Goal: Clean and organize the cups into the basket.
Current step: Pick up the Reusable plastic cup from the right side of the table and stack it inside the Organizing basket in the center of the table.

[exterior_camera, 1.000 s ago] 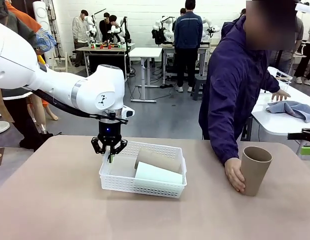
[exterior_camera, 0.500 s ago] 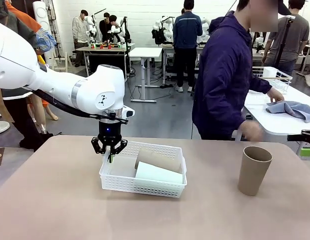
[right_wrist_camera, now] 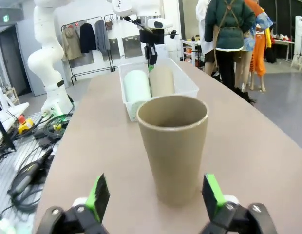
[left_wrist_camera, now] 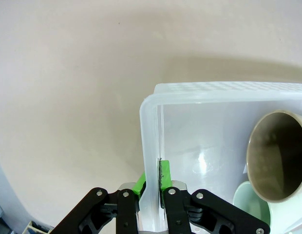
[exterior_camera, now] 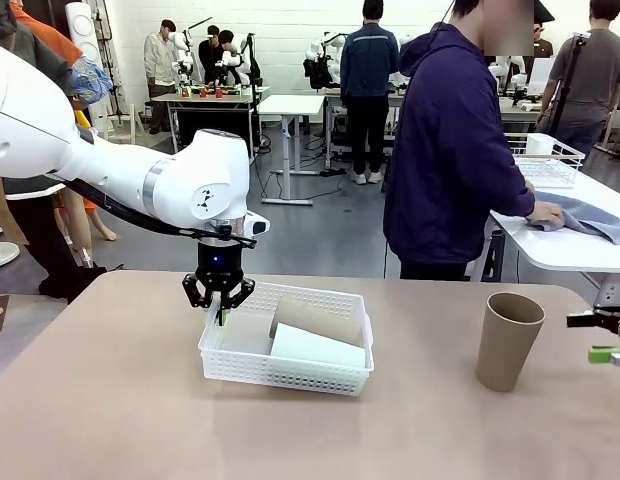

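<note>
The white lattice basket sits mid-table. A tan-brown cup and the pale mint cup lie on their sides inside it. My left gripper is shut on the basket's left wall; in the left wrist view its pads pinch that wall, beside the tan cup's mouth and the mint cup. A second tan-brown cup stands upright at the right. My right gripper hangs open just right of it; in the right wrist view its fingers stand either side of that cup.
A person in a dark jacket stands at the far side, one hand on a blue-grey cloth on a white side table. A white wire basket stands there too. Bare tabletop lies in front of the basket.
The person let go of the upright tan cup and turned to the side table. My right gripper came down at the right edge. The left arm stayed still.
</note>
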Controlling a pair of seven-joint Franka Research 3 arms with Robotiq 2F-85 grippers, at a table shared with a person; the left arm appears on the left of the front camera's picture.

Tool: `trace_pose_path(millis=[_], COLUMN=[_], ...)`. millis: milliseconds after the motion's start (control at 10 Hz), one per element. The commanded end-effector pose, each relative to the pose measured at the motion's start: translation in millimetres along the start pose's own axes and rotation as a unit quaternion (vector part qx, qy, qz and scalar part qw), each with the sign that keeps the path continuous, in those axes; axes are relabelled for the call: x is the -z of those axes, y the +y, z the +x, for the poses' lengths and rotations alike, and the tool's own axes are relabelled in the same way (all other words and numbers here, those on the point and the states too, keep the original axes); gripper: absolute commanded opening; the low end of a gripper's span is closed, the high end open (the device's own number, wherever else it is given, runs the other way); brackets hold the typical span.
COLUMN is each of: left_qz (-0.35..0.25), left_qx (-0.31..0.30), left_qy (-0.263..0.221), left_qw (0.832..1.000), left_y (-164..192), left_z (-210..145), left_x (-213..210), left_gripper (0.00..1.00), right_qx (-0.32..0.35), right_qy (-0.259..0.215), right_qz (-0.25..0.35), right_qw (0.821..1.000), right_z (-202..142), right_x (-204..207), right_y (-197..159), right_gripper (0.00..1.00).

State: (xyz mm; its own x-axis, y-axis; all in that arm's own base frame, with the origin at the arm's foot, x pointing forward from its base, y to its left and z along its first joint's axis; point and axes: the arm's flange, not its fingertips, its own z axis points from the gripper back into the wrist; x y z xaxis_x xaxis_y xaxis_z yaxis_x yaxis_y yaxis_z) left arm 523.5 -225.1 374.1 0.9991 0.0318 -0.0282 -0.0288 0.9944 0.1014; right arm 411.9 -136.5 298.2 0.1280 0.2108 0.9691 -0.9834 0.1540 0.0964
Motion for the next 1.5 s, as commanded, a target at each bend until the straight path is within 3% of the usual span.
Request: trace_pose_path(millis=[0,100,200,500,900,1400], left_qz=[0.000,0.000,0.000,0.000,0.000,0.000], left_qx=[0.000,0.000,0.000,0.000,0.000,0.000], left_qy=[-0.002,-0.002,-0.002,-0.002,-0.002,-0.002], left_qw=[1.000,1.000,1.000,1.000,1.000,1.000], left_y=[0.9,0.9,0.9,0.9,0.9,0.9], left_z=[-0.4,-0.4,-0.4,-0.4,-0.4,-0.4], left_x=[-2.0,-2.0,-2.0,-2.0,-2.0,-2.0], left_gripper=[0.00,0.00,0.00,0.00,0.00,0.00], right_qx=[-0.003,0.001,0.004,0.004,-0.009,-0.012], right_qy=[-0.005,-0.014,-0.001,-0.001,0.008,-0.011], right_qz=[-0.005,-0.046,0.002,0.002,-0.036,0.003], right_qw=[1.000,0.999,1.000,1.000,0.999,1.000], right_z=[-16.4,-14.4,-10.4,-10.4,-34.6,-49.8], right_x=[2.4,-1.9,2.5,2.5,23.6,52.7], right_y=[0.7,4.3,0.5,0.5,-14.8,-45.8], right_gripper=[1.00,1.00,1.00,1.00,1.00,1.00])
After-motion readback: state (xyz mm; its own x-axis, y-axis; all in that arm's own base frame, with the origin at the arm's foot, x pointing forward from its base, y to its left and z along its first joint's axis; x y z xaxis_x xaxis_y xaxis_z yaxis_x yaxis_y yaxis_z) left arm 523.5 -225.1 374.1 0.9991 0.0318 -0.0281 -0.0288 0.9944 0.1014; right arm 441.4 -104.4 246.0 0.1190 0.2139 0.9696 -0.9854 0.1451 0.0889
